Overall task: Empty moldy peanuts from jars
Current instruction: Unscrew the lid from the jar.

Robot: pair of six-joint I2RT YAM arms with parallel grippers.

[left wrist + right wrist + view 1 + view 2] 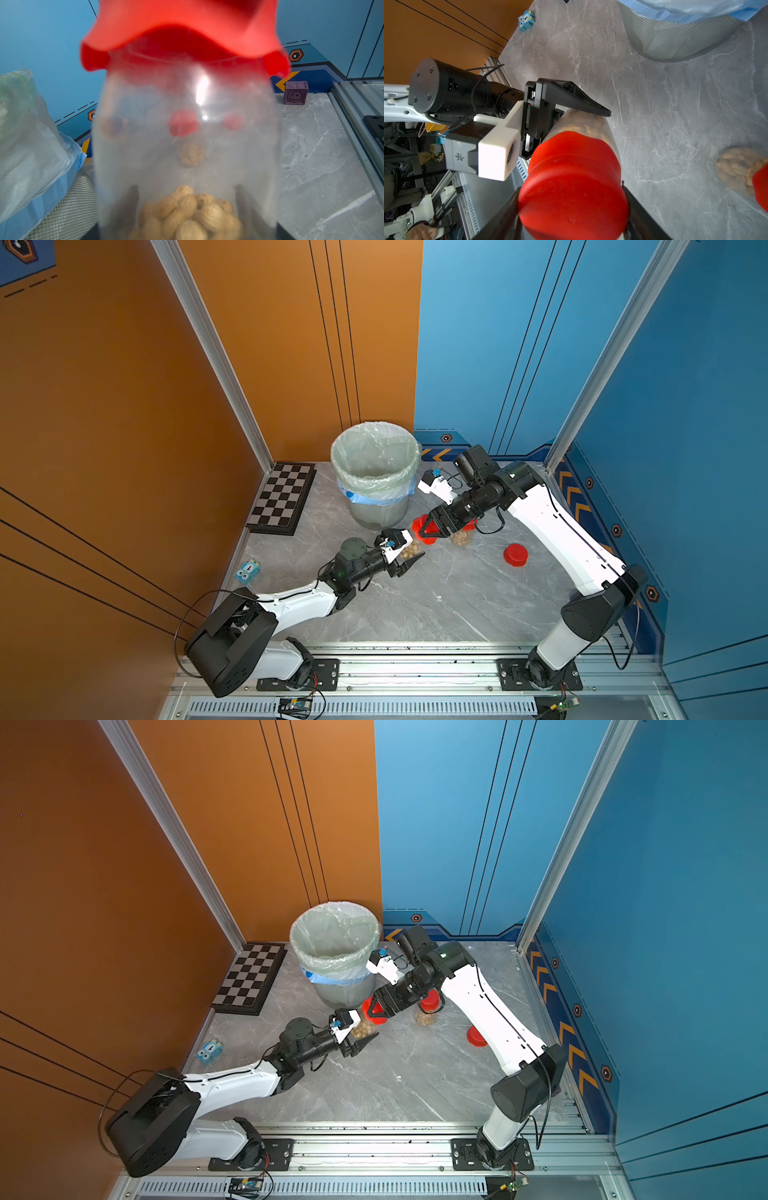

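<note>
Jar stands roughly upright at table centre, just on the near side of the bin. Long axis near vertical, red lid uppermost, peanuts settled at the base. Left gripper pinches the clear body; right gripper pinches the lid. Left arm reaches in low from near-left; right arm arches over from near-right, wrist angled down toward the left.

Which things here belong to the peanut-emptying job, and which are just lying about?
Job: held jar, its red lid, peanuts, second jar, third red lid, lined bin.
Lying about: chessboard, blue owl block, purple cube.
</note>
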